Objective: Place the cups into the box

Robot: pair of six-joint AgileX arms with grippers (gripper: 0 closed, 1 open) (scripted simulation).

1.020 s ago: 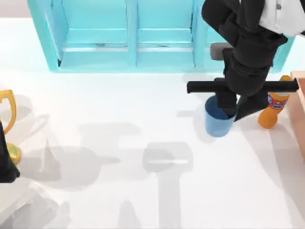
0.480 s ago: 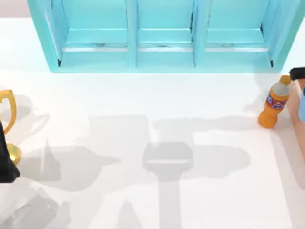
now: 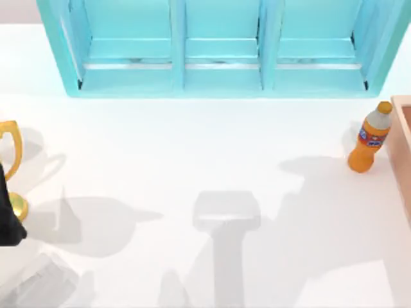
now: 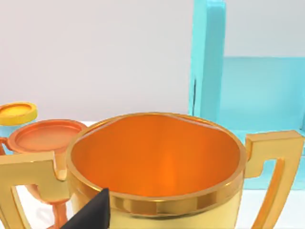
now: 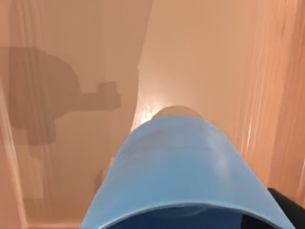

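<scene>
Blue cup [image 5: 183, 167]: a plain, smooth-sided tumbler seen close up in the right wrist view, hanging above the inside of the box with its base toward the floor of the box.
Box [image 3: 404, 151]: tan, thick-walled and open-topped; its left wall shows at the right edge of the counter [image 3: 192, 160] in the top view, and its bare peach floor and walls lie under the cup in the right wrist view.
Right gripper: a dark finger [image 5: 288, 205] shows at the cup's rim; I judge the gripper to be gripping the cup, since the cup hangs above the box floor.
Left gripper: parked at the left edge of the counter just beside a gold trophy [image 4: 157, 167]; I cannot tell whether it is open or closed.
Progress: the blue cup is over the box but, by my reading, not yet set down and let go, so that cup is nearly done.
Left to do: lower and release the blue cup, then fetch the second cup.
Other things: an orange bottle [image 3: 370, 138] stands just left of the box wall; a turquoise cabinet [image 3: 218, 45] runs along the far side.
</scene>
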